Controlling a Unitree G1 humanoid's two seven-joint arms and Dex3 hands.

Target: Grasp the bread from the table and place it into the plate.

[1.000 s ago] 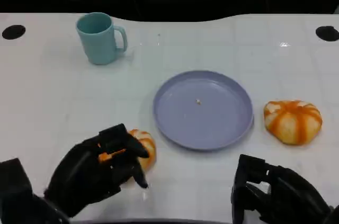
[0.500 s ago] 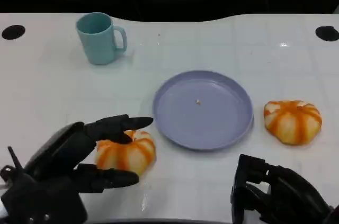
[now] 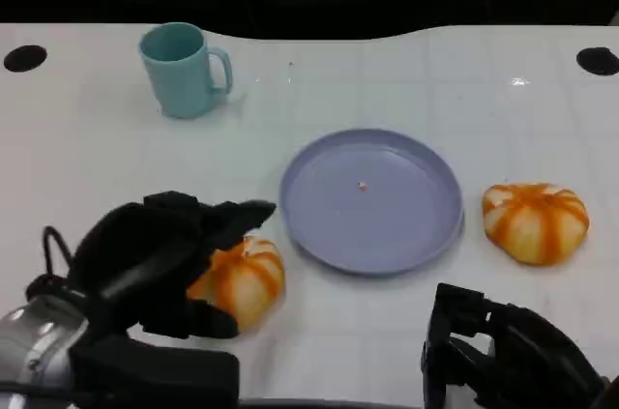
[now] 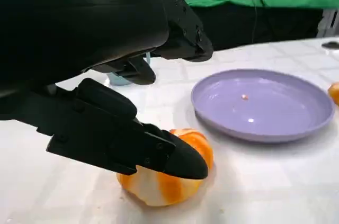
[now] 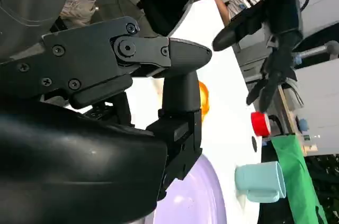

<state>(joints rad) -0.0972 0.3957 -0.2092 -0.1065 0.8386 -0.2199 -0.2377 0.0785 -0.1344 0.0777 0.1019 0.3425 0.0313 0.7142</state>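
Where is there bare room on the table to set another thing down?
Bare table stretches behind the purple plate, from the teal mug across to the far right. The strip between the plate and the right-hand bread is narrow. The near left is crowded: the left robot hand is around the bread beside the plate's rim.

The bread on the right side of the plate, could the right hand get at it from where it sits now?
Probably yes. The right hand rests at the table's near edge, and the bread lies just beyond it on bare table, beside the plate with nothing between.
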